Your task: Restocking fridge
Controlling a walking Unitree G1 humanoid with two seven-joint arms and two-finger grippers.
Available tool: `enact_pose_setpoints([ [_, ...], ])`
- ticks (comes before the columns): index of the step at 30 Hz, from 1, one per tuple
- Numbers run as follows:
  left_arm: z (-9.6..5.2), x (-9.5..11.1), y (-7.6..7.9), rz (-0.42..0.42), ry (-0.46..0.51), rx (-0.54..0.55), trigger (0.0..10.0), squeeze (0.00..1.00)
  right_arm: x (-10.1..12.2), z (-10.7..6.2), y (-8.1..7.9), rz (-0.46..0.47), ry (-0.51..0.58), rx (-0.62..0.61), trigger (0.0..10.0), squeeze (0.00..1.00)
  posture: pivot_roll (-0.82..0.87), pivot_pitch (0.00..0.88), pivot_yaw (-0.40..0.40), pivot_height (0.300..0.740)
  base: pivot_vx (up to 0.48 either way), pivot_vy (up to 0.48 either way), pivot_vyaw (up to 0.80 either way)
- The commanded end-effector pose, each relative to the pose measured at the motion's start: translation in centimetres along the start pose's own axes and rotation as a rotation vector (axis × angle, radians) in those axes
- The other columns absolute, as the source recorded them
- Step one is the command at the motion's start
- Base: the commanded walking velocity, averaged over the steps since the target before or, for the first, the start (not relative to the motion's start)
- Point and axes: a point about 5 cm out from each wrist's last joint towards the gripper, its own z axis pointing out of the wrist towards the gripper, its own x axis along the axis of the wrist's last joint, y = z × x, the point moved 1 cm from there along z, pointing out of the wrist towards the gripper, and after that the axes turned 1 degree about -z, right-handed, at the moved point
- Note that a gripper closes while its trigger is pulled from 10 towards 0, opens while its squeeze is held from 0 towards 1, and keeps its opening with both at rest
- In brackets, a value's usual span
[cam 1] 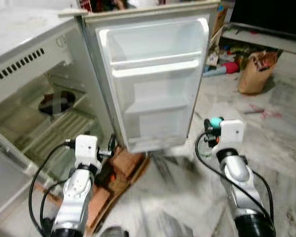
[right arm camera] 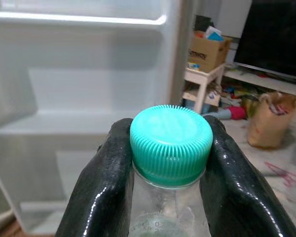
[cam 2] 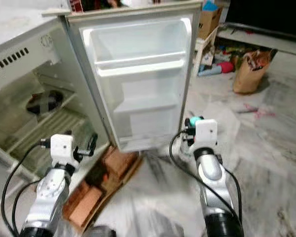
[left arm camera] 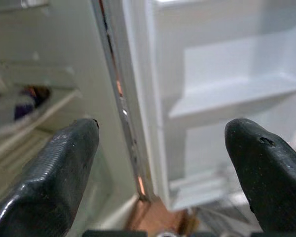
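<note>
Teal cap tops the clear bottle [right arm camera: 170, 163], which the right gripper [right arm camera: 170, 197] clamps at the neck, low at right of centre before the open fridge door [cam 1: 155, 84]. Left gripper [left arm camera: 163, 163], fingers wide apart and holding nothing, is at lower left near the fridge [cam 1: 34, 98].

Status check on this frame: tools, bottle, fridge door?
Right tool shut on teal-capped bottle, facing open fridge door. Left tool open, empty, near door hinge edge. Door shelves bare, nothing blocking.
</note>
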Motion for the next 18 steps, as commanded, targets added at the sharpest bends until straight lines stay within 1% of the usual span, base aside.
enact_pose_setpoints([
  [1,0.00,0.14,-0.77,0.013,0.001,0.021,10.0,0.00,1.00,0.44,-0.88,0.007,0.045,0.026,10.0,0.00,-0.04,0.000,0.023,0.740,0.480,0.000,0.00],
  [11,0.11,0.01,-0.86,-0.001,-0.009,0.033,10.0,0.00,0.75,0.26,-1.42,0.026,0.035,0.062,10.0,0.00,-0.04,0.000,0.024,0.740,0.453,0.000,0.00],
  [18,0.23,0.04,-1.00,-0.002,-0.006,0.045,10.0,0.00,0.66,0.33,-1.69,0.032,0.031,0.077,10.0,0.00,-0.04,0.000,0.025,0.740,0.000,0.000,0.00],
])
